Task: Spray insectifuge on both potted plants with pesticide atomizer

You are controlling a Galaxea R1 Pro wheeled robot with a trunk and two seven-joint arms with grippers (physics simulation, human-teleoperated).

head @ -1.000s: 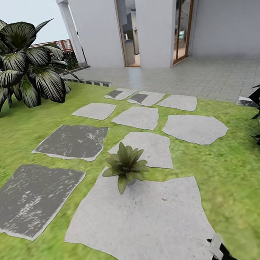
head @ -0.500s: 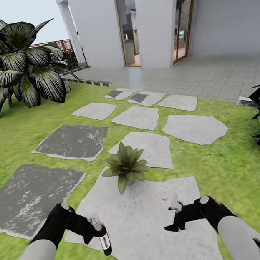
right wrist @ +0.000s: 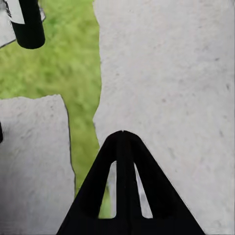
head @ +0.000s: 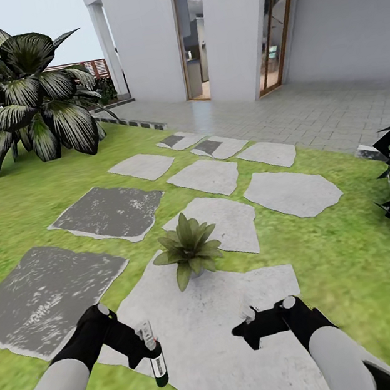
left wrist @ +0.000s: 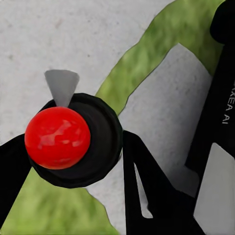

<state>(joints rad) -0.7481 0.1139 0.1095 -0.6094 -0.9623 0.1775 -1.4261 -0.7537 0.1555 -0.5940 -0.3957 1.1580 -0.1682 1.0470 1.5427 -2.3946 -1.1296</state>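
— Holding the pesticide atomizer (head: 155,356) in my left gripper (head: 141,350): the fingers (left wrist: 147,186) are clamped either side of its dark body, and in the left wrist view I look straight down on its red spot (left wrist: 57,137) with the grey nozzle tip (left wrist: 61,86) poking out beyond it.

— How does the bottle sit?

— Roughly upright, long axis near vertical, white head on top, hanging above the near edge of the big pale stepping stone (head: 225,336).

— And the plant?

— One potted plant (head: 188,248) shows in the head view, standing at the far edge of that same stone, ahead of the bottle and a little toward my right side. It is near but apart from the bottle, with bare stone between. I judge the nozzle must face forward and slightly rightward to reach it; whether it already points at the leaves I cannot tell.

— Your other arm?

— My right gripper (head: 248,332) hovers over the stone with nothing in it, its fingers (right wrist: 122,181) pressed together to a point. My left gripper is the one that has to do the work.

— The second plant?

— I see one on the lawn at the left and another at the right edge; which is meant I cannot tell.
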